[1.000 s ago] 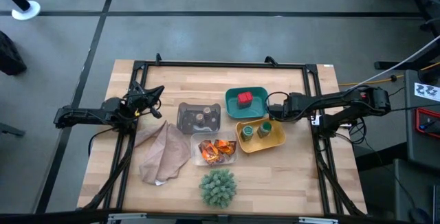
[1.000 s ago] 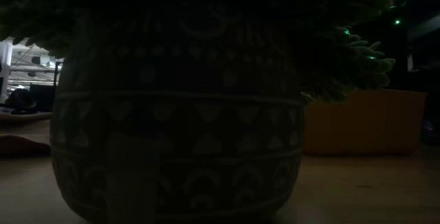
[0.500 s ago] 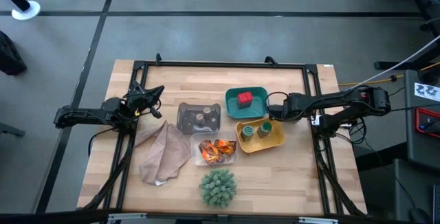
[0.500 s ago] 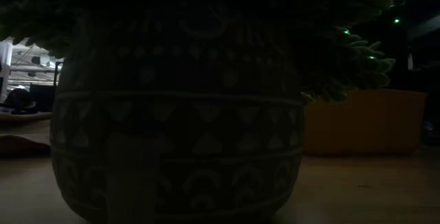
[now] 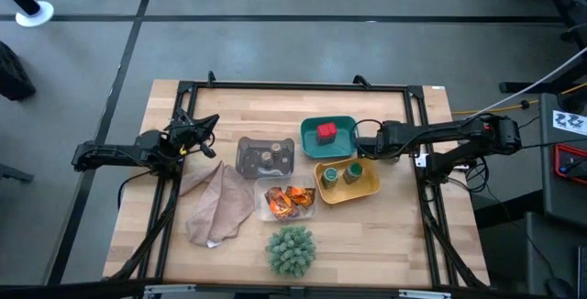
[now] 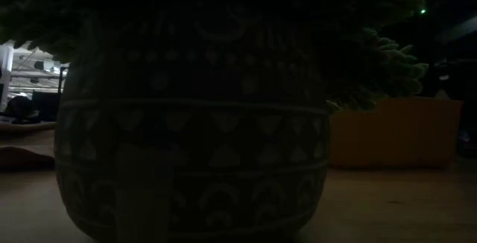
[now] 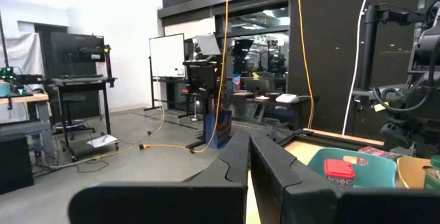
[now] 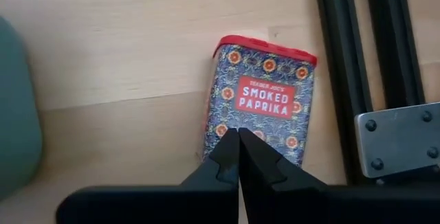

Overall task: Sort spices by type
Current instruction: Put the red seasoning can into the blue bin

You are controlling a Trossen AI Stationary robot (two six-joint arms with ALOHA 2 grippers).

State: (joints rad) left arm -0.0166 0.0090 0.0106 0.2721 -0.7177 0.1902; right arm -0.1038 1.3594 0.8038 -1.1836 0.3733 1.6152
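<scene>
A red tub (image 5: 326, 133) stands in the teal tray (image 5: 341, 123). Another red-lidded tin (image 8: 265, 100), labelled smoked paprika, lies flat on the table beside the black frame rail (image 8: 357, 66). It shows clearly only in the right wrist view. My right gripper (image 8: 238, 133) (image 5: 364, 141) is shut, pointing steeply down over that tin's end. Two green jars (image 5: 340, 176) stand in the yellow tray (image 5: 369, 187). Two brown-topped jars (image 5: 267, 157) sit in the grey tray (image 5: 246, 163). Orange sachets (image 5: 288, 200) lie in the clear tray. My left gripper (image 5: 209, 123) (image 7: 248, 141) is shut and held up at the table's left. My right gripper has its shut fingertips (image 8: 227, 148) over one end of the paprika tin (image 8: 227, 131), coming from above. Whether they touch it I cannot tell. The tin lies flat on the wood, label up.
A brown cloth (image 5: 218, 205) lies crumpled near the table's left front. A spiky green plant (image 5: 292, 249) in a patterned pot (image 6: 194, 146) stands at the front and fills the low view. Black frame rails run along the table's edges.
</scene>
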